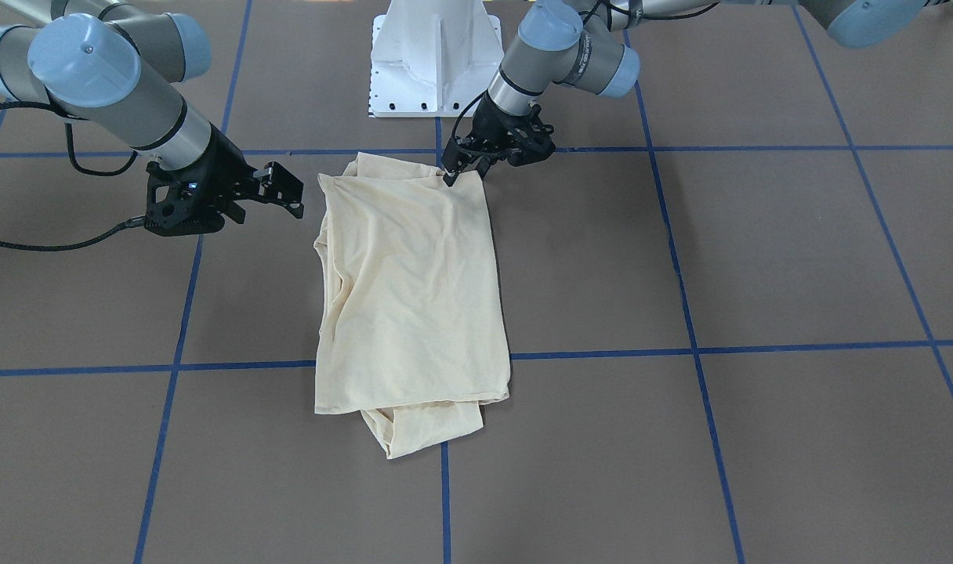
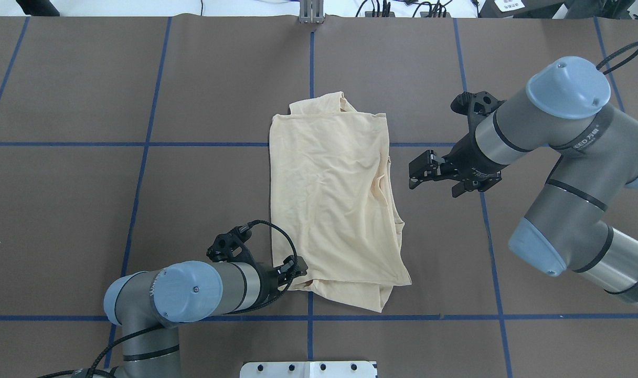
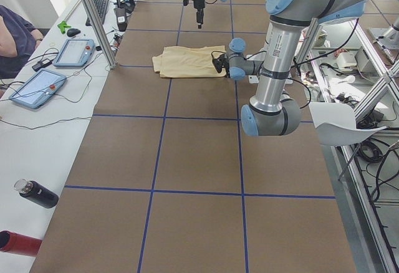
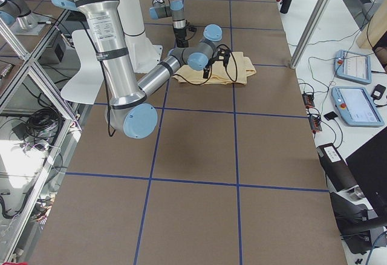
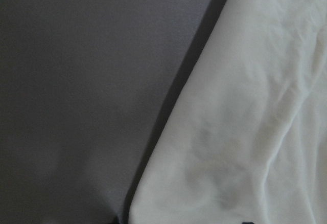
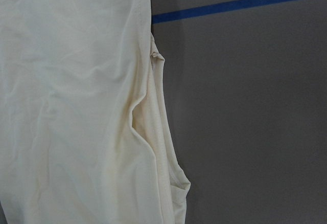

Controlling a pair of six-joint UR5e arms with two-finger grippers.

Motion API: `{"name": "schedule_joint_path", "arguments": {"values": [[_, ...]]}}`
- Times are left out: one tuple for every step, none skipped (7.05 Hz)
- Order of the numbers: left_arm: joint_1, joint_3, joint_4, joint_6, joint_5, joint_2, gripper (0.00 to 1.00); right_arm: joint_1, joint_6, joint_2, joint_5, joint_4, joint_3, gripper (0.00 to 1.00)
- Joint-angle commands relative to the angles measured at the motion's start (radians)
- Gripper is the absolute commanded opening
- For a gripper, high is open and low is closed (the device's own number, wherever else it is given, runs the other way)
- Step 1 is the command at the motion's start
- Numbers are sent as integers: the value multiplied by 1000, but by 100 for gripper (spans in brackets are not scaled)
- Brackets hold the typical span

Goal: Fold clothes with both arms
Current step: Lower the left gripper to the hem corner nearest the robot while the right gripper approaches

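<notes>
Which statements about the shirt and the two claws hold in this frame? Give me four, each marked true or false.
1. The shirt lies folded on the table with no print showing. True.
2. The right claw is shut on a sleeve. False: it is open and beside the shirt, apart from the fabric.
3. The left claw is at the shirt's corner nearest the white pedestal. True; whether it grips the cloth cannot be told.
4. The shirt lies wholly inside one taped square. False: it lies across the blue tape lines.
</notes>
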Motion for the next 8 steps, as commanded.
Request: {"name": "schedule_joint_path", "arguments": {"values": [[-1, -9, 25, 0, 0, -7, 42, 0, 0, 0, 0, 0, -1, 100], [1, -12, 42, 0, -2, -9, 14, 0, 0, 0, 0, 0, -1, 100], [1, -14, 42, 2, -2, -9, 7, 0, 0, 0, 0, 0, -1, 100], [-1, -14, 42, 2, -2, -10, 7, 0, 0, -1, 0, 0, 1, 100], [-1, -12, 44, 2, -2, -12, 6, 0, 0, -1, 0, 0, 1, 100], [-1, -14, 54, 2, -2, -13, 0, 0, 0, -3, 0, 0, -1, 100], [-4, -37, 65, 2, -2, -15, 0, 0, 2, -4, 2, -1, 2, 100], [-5, -98, 108, 2, -3, -15, 0, -12, 87, -7, -5, 2, 7, 100]]}}
